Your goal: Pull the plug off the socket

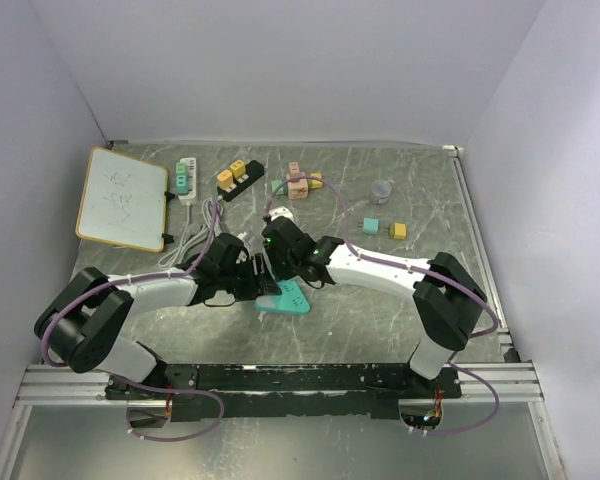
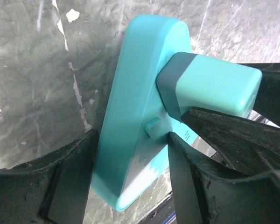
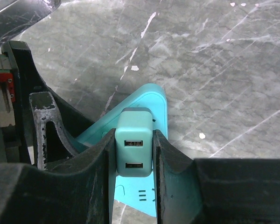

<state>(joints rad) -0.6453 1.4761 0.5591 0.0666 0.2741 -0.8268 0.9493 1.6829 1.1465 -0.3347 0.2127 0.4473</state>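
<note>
**Both grippers clamped, plug seated in socket**

Black fingers (image 3: 91,172) of the right gripper (image 3: 134,151) fill the bottom of its wrist view, closed narrowly on the two side faces of the teal plug (image 3: 134,140). The plug sits between them with its two USB ports facing the camera. Just beyond those fingertips, the plug's far end meets the teal socket (image 3: 156,100), which lies on the grey marbled table (image 3: 214,70).

The left gripper (image 2: 130,175) is open about as wide as the socket body and grips it. One finger (image 2: 70,182) presses one long edge and the other presses the opposite side, just under the plug. From this wrist, the plug's grey collar sits flush on the socket face, with no prong showing between them. A dark finger of the other arm touches the plug's lower side.

From above, the two grippers meet nose to nose at the middle of the table, with the socket directly under them.

Well beyond both grippers, a whiteboard (image 1: 123,198) lies to the far left. Two power strips (image 1: 186,180) and some coloured blocks (image 1: 302,182) lie farther back, with a small cup (image 1: 381,190) off to the right.
</note>
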